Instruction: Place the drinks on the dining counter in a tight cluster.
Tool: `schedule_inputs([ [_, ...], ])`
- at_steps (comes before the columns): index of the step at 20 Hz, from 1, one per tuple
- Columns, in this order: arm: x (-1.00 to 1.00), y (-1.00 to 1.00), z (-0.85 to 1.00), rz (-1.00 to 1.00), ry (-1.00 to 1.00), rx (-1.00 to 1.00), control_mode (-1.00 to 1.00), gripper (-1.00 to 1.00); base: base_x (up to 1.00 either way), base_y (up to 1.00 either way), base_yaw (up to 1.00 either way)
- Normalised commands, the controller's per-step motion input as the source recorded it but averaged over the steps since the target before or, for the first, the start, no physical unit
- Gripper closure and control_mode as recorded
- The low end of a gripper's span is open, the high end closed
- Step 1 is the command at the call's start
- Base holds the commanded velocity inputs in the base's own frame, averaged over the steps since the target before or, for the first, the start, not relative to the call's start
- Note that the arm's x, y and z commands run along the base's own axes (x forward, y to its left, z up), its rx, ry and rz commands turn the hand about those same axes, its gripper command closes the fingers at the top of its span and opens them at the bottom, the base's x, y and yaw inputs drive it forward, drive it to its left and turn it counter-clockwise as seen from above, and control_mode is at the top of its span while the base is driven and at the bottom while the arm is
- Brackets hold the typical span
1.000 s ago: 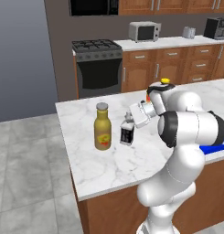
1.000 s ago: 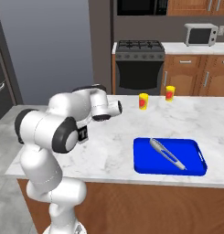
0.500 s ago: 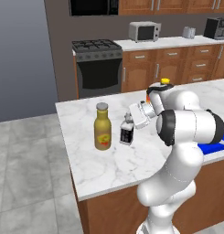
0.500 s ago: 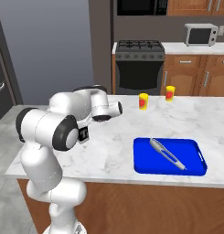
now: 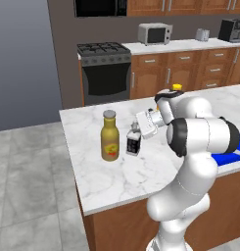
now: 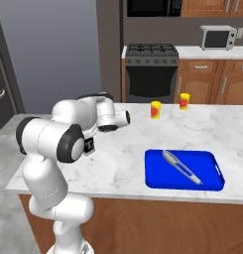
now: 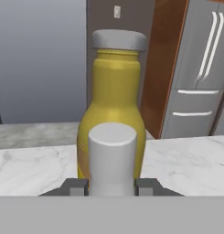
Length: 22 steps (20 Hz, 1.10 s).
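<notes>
Centre of left base view: small dark square bottle (image 5: 133, 143) upright on white marble dining counter (image 5: 107, 179), just right of tall mustard-yellow bottle (image 5: 110, 137); gripper (image 5: 136, 130) clamped on its neck, barely shifted since second ago – placement nearly done

Right base view: arm hides bottles

Hand view: fingers (image 7: 76, 187) pinch white cap, yellow bottle close behind

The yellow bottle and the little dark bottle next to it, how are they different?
The yellow bottle is much taller than the dark bottle. The yellow one is round with a red-and-yellow label; the dark one is boxy with a black label. The yellow bottle stands free, while the gripper is shut on the dark bottle's top. Both are upright on the dining counter, close together, and the yellow one has a grey cap, the dark one a white cap.
</notes>
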Motion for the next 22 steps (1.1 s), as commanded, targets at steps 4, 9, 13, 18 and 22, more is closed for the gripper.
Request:
schedule_inputs([
  [4, 0.00, 0.02, -0.04, 0.00, 0.00, 0.00, -1.00, 1.00, 0.00, 0.00, 0.00],
  [9, 0.00, 0.00, -0.10, 0.00, 0.00, 0.00, -1.00, 1.00, 0.00, 0.00, 0.00],
  [13, 0.00, 0.00, 0.00, 0.00, 0.00, 0.00, -1.00, 1.00, 0.00, 0.00, 0.00],
  [18, 0.00, 0.00, 0.00, 0.00, 0.00, 0.00, -1.00, -1.00, 0.00, 0.00, 0.00],
  [22, 0.00, 0.00, 0.00, 0.00, 0.00, 0.00, -1.00, -1.00, 0.00, 0.00, 0.00],
])
